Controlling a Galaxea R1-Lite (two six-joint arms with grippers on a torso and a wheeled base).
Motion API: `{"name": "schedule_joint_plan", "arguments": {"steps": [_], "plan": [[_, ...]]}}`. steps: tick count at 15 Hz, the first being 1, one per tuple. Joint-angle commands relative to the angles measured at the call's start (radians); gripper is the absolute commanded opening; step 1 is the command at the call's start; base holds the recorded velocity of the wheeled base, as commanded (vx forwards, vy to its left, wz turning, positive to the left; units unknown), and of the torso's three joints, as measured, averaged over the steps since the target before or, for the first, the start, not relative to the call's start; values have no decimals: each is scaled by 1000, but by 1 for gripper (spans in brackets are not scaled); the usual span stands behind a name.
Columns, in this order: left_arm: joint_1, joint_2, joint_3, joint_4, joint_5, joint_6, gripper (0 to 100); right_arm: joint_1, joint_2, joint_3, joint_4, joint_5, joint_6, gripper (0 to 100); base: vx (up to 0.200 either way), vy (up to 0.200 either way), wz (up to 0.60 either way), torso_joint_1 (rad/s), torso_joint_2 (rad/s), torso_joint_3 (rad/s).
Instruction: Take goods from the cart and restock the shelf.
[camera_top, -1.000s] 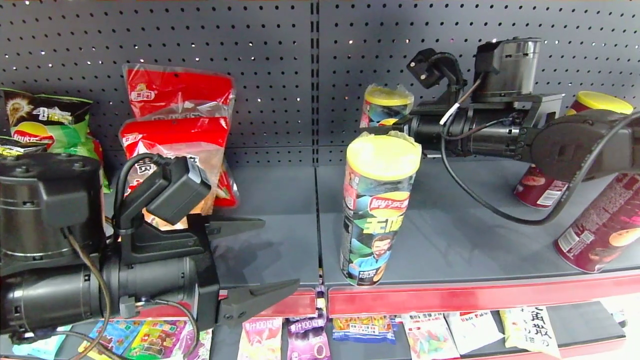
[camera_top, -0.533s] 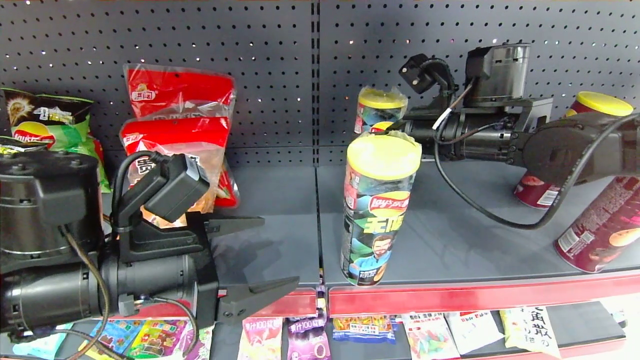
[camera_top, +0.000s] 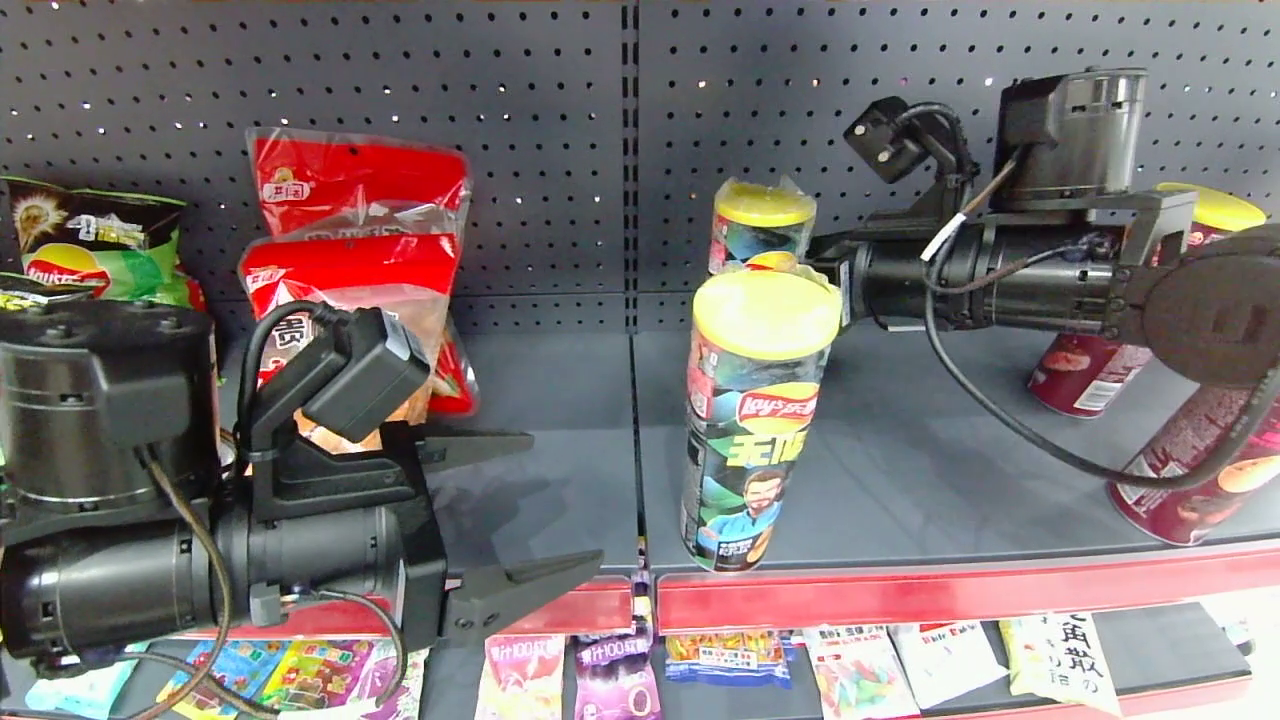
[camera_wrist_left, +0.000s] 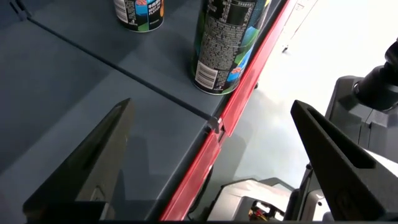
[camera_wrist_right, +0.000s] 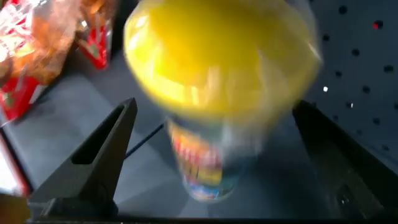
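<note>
Two yellow-lidded chip cans stand on the grey shelf (camera_top: 900, 470): the front can (camera_top: 757, 420) (camera_wrist_left: 219, 46) near the red edge, and the rear can (camera_top: 763, 225) (camera_wrist_right: 217, 93) (camera_wrist_left: 139, 12) close to the pegboard. My right gripper (camera_top: 812, 258) (camera_wrist_right: 214, 109) is open at the rear can's right side, its fingers (camera_wrist_right: 102, 152) spread wider than the can, partly hidden behind the front can. My left gripper (camera_top: 560, 500) (camera_wrist_left: 208, 115) hangs open and holds nothing, over the shelf's front edge to the left of the front can.
Red snack bags (camera_top: 360, 260) and a green chip bag (camera_top: 100, 250) lean at the back left. Two red cans (camera_top: 1080, 375) (camera_top: 1195, 480) sit at the right, under my right arm. Candy packs (camera_top: 720, 660) fill the lower shelf. Bare shelf lies between the bags and the cans.
My right arm pushed left with the rear can, then drew back to the right. The rear can went from tilted to upright on the shelf. The left arm barely moved.
</note>
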Motion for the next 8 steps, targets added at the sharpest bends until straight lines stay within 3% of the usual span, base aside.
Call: {"name": "schedule_joint_plan", "arguments": {"steps": [1, 3, 8], "plan": [[0, 14, -2, -2, -2, 1, 100, -9, -89, 73, 1, -18, 0, 100, 0, 0, 0, 0, 0, 0], [-3, 31, -16, -18, 0, 1, 100, -32, -116, 122, -1, -74, -2, 100, 0, 0, 0, 0, 0, 0], [-6, 43, -24, -33, -2, 3, 100, -52, -193, 219, 1, -83, -2, 100, 0, 0, 0, 0, 0, 0]]}}
